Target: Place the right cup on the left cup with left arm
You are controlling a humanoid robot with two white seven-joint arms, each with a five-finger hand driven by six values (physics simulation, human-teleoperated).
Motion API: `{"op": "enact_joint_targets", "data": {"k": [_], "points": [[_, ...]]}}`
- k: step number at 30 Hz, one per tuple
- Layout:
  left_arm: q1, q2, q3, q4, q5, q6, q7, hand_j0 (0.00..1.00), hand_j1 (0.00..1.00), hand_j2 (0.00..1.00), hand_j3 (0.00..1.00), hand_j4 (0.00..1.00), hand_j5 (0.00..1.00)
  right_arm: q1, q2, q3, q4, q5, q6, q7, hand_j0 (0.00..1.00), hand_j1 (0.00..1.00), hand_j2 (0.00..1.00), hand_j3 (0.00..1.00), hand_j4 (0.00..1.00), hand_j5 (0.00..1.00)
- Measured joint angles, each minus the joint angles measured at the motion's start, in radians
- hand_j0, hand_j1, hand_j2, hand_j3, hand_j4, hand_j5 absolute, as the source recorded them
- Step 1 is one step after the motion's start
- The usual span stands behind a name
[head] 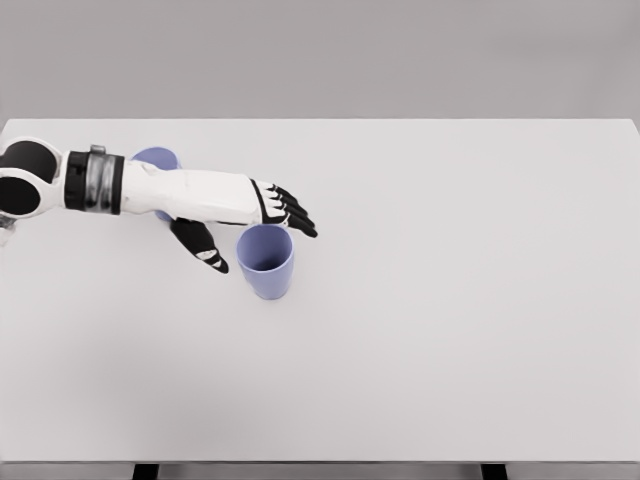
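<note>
I see two lavender-blue cups on the white table (450,330). The right cup (267,262) stands upright, mouth open to me, interior looks empty, nothing inside that I can make out. The left cup (155,158) sits further back and to the left, mostly hidden behind my left forearm; only its rim and a sliver below the arm show, so I can't tell what is in it. The cups stand apart, with the arm crossing between them.

My left hand (262,218) reaches in from the left, fingers (295,215) spread and extended over the back rim of the right cup, thumb (205,247) hanging down to the cup's left. Not wrapped around it, hand open, holding nothing. I can't tell whether the fingertips touch the rim. Right arm isn't visible.

The table is plain and matte, and it fills most of the view. A grey wall (320,55) lies behind, and dark table legs (146,470) show at the bottom edge. No labels or writing are readable on the cups or the arm.
</note>
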Motion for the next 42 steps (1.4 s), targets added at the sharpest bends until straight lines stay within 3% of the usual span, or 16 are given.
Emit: {"op": "enact_joint_targets", "data": {"k": [9,13,28,29,30,31,37,42], "points": [[0.002,-0.017,0.001,0.057,-0.027,0.000,0.000,1.00,1.00,1.00,1.00,1.00,1.00,0.000,0.000,0.000,0.000,0.000,0.000,0.000,1.00,1.00,1.00,1.00,1.00,1.00],[0.035,-0.041,0.003,0.081,-0.060,0.000,0.000,1.00,1.00,1.00,1.00,1.00,1.00,-0.002,0.000,0.000,0.000,0.000,0.000,0.000,1.00,1.00,1.00,1.00,1.00,1.00],[0.066,-0.081,0.011,0.122,-0.092,0.000,0.000,1.00,1.00,1.00,1.00,1.00,1.00,-0.002,0.000,0.000,0.000,0.000,0.000,0.000,1.00,1.00,1.00,1.00,1.00,1.00],[0.066,-0.081,0.013,0.123,-0.098,0.000,0.000,0.89,0.89,0.89,0.89,0.89,0.89,-0.002,0.000,0.000,0.000,0.000,0.000,0.000,1.00,1.00,1.00,1.00,1.00,1.00],[0.066,-0.082,0.014,0.124,-0.102,0.000,0.000,0.72,0.72,0.72,0.72,0.72,0.72,0.000,0.000,0.000,0.000,0.000,0.000,0.000,1.00,1.00,1.00,1.00,1.00,1.00],[0.066,-0.082,0.016,0.124,-0.105,0.000,0.000,0.64,0.64,0.64,0.64,0.64,0.64,-0.002,0.000,0.000,0.000,0.000,0.000,0.000,1.00,1.00,1.00,1.00,1.00,1.00],[0.069,-0.077,0.019,0.125,-0.105,0.002,0.000,0.64,0.64,0.64,0.64,0.64,0.64,0.000,0.000,0.000,0.000,0.000,0.000,0.000,1.00,1.00,1.00,1.00,1.00,1.00],[0.066,-0.052,0.018,0.116,-0.103,0.000,0.000,0.55,0.55,0.55,0.55,0.55,0.55,-0.002,0.000,0.000,0.000,0.000,0.000,0.000,1.00,1.00,1.00,1.00,1.00,1.00]]}}
